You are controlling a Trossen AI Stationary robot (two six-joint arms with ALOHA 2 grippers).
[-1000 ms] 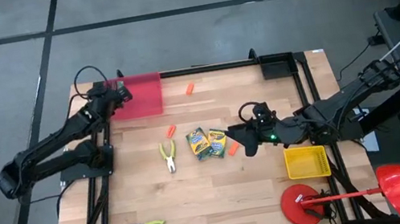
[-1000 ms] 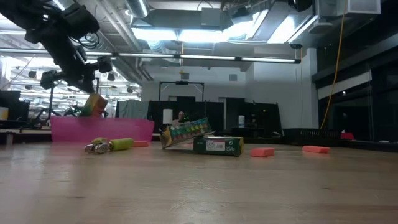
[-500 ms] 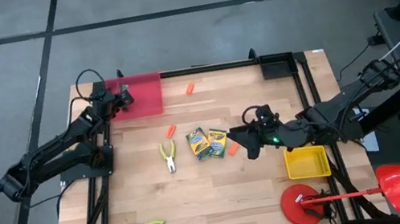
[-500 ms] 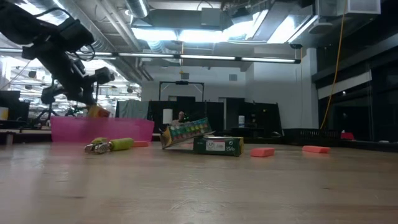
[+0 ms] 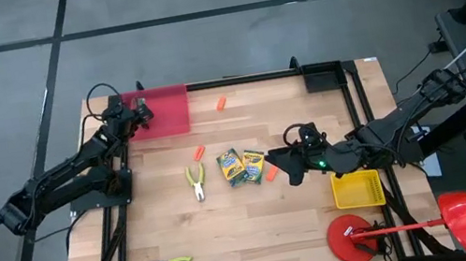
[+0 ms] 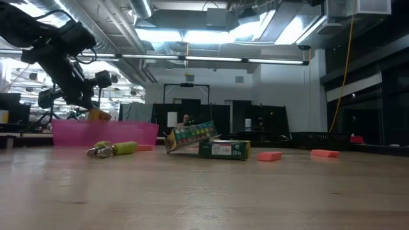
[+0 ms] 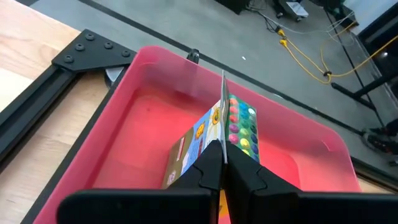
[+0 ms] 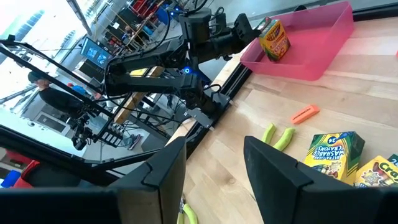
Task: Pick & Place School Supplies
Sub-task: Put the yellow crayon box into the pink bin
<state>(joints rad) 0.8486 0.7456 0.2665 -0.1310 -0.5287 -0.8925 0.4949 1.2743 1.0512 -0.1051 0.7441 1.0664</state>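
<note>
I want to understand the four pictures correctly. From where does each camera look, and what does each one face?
High view: above the table, looking straight down; both arms show.
Low view: at table-top height, looking across; the left gripper shows.
Left wrist view: on the left arm, facing the pink tray and held crayon box.
Right wrist view: on the right arm, facing across the table; open right gripper shows.
Shared: both wrist views show the crayon box over the tray.

The worktop (image 5: 258,221) is viewed from straight above and level across it; the pink tray (image 7: 149,134) is seen closely by the left wrist, distantly by the right.
</note>
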